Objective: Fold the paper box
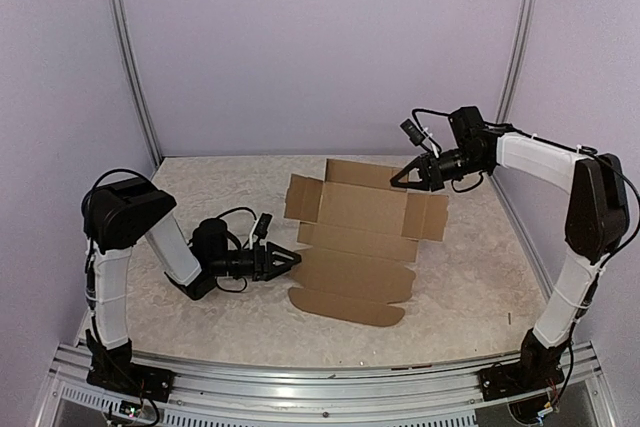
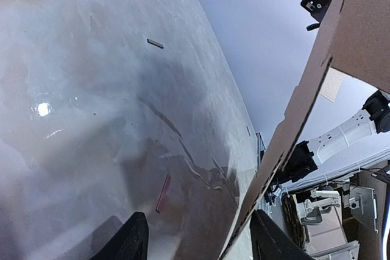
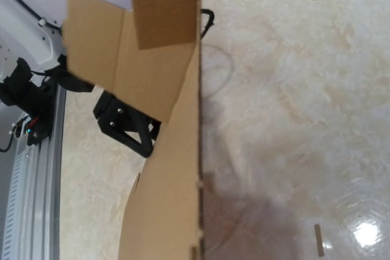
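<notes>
Cream marbled tabletop under pale lilac walls is carrying the plain brown die-cut cardboard paper box, which is mostly unfolded at mid-table with its far end held up, its long axis running away from the arm bases and its rounded panel nearest you. Your black two-finger left gripper is reaching in low from the left, so the sheet is directly to its right. In its wrist view the fingers are standing partly apart, with the cardboard's left edge passing between them, close to one finger and not clamped. Your black right gripper is sitting at the right end of the far panel with its jaws closed. Its fingertips are hiding behind the cardboard in its own view, but the panel is rising straight toward that camera, so I am judging it to be pinching that far panel. Your left arm is sitting nearer the near panels and your right nearer the far ones, so the coming fold is probably turning on raising the left edge while the right side is anchoring
</notes>
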Robot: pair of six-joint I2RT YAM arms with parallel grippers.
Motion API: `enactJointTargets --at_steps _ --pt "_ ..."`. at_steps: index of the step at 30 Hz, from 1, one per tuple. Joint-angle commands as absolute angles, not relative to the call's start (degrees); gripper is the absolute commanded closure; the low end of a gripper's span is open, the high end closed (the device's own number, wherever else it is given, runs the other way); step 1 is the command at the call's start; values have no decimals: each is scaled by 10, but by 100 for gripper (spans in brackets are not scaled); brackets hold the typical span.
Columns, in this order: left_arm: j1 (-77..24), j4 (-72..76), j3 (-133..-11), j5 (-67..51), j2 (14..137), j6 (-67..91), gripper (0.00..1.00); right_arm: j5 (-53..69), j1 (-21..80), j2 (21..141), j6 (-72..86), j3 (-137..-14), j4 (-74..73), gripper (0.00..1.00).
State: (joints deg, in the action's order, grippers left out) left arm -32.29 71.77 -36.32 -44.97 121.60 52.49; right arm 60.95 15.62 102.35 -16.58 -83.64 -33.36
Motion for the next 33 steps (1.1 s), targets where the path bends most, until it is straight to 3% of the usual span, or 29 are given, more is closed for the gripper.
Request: enactJointTargets --at_steps 1,4,12,22,33 --pt "-328 948 -365 -409 1231 526 43 637 152 1027 -161 -831 -335 100" --pt "-328 948 -376 -418 1233 511 40 638 151 1026 -160 -828 -338 100" --pt "-336 948 -418 -433 1235 498 47 630 151 1035 -154 -829 -337 100" --pt "-329 948 -431 -423 1227 499 70 621 151 1037 -150 -830 -336 100" --pt "-339 936 -431 -436 1171 475 64 620 151 1034 -146 -828 -335 100"
